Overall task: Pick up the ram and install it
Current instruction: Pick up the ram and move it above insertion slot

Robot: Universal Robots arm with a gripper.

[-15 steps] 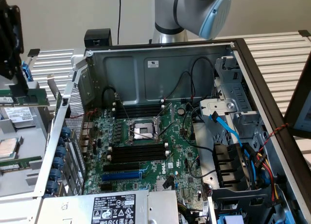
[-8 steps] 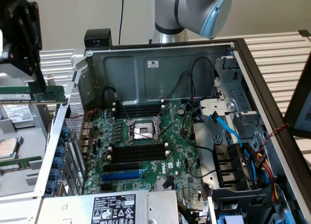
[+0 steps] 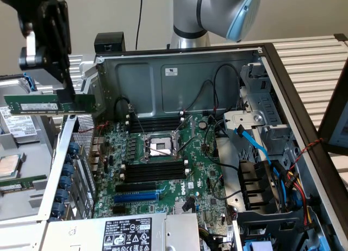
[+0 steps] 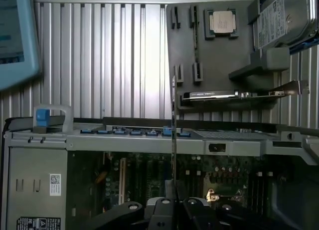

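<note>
The ram is a long green stick held level in the air at the exterior view's upper left, above the computer case's left wall and left of the motherboard. My gripper reaches down from a black head and is shut on the stick's upper edge, right of its middle. In the wrist view the ram appears edge-on as a thin line rising from between my fingers. The long black memory slots lie beside the processor socket, well below and to the right of the stick.
The open case has cables and a drive cage on the exterior view's right. A grey parts tray beside the case holds a processor, a hard drive and an expansion card. A second green stick lies on it.
</note>
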